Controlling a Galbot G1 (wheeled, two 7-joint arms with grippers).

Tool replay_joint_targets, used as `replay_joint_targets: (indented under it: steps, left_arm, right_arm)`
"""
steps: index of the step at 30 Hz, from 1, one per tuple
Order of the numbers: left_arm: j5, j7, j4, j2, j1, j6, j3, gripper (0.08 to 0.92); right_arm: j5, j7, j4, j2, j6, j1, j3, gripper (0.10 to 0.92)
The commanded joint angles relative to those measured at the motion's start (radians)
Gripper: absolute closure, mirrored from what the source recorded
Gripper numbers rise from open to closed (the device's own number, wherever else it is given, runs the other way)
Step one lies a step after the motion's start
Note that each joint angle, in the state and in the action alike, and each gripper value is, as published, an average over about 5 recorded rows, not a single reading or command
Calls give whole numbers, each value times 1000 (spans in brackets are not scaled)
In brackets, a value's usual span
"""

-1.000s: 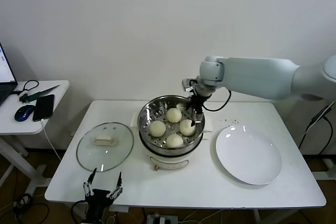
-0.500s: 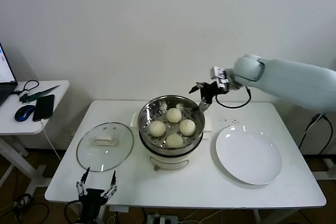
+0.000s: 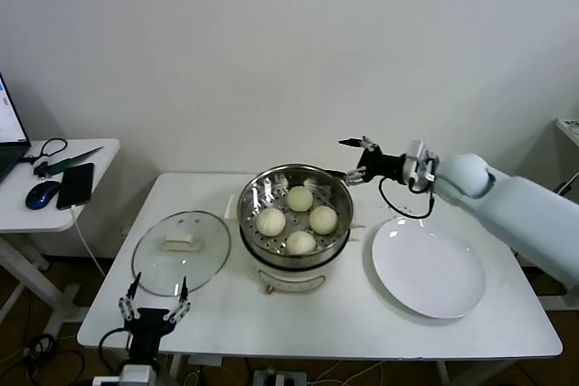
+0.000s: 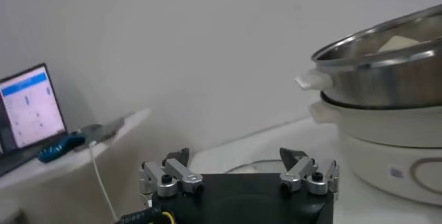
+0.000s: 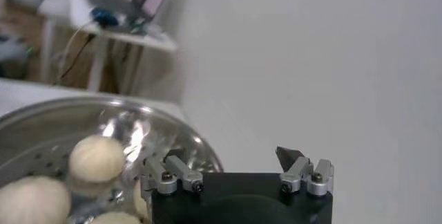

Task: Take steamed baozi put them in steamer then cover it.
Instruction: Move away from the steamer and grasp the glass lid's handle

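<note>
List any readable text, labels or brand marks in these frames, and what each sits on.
None can be read.
Laptop screen: blue header and rows of small marks, too blurred to read.
White pot base under the steamer: a small grey mark and a ring outline, illegible.
Cover, plate, phone: no text visible.
</note>
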Motion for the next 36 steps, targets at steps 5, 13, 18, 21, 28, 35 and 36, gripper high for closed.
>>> replay_joint_targets:
  steps: [5,13,18,21,28,35,36]
  left_arm:
    - [514,29,-23,35,-80,54,-84,177]
    - [1111,88,-32,140,-80,81,-77,177]
    - [1304,108,52,222,-133,125,-10,177]
    - [1313,112,130,262,-192,138,36,177]
    - [1253,63,313,263,-301,126,100,177]
    - [1213,22,471,234,-439,96,119,177]
    - [1210,14,491,230,-457,93,118,177]
  right_arm:
    - [-133,129,163,13,-24,-848,904,203]
    - [-168,138,203,124,-68,-1086,1130,203]
    - [-192,121,206,159,-90,-1164,1205,203]
    - [-213,108,203,174,-91,-1196,1227,203]
    - [-249,97,196,217,-86,-1225,1245,203]
    - [-274,91,194,237,-85,-1237,1237,203]
    - [-277,89,194,238,-85,-1240,1236,203]
